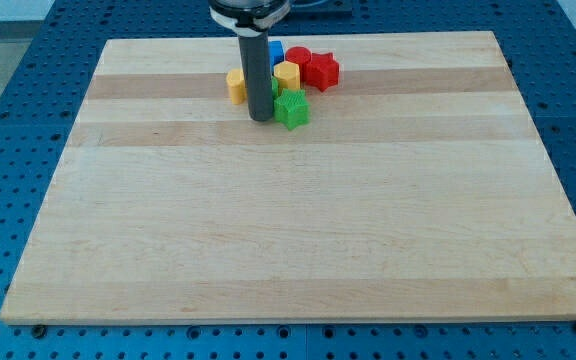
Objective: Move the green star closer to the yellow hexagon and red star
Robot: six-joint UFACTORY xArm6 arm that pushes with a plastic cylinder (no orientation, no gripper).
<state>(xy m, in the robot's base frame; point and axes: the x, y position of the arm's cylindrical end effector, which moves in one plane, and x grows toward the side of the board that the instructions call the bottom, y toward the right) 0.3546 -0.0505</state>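
Observation:
The green star [292, 110] lies near the view's top centre of the wooden board [298, 240]. Just above it is the yellow hexagon [287, 76], and the red star [321, 70] is to the hexagon's right. My tip [260, 120] rests on the board right beside the green star's left side, touching or nearly touching it. The rod hides part of the cluster behind it.
A red round block [298, 56] sits above the hexagon and a blue block [276, 50] shows beside the rod. Another yellow block [236, 85] lies left of the rod. A bit of a second green block [276, 89] peeks out by the rod.

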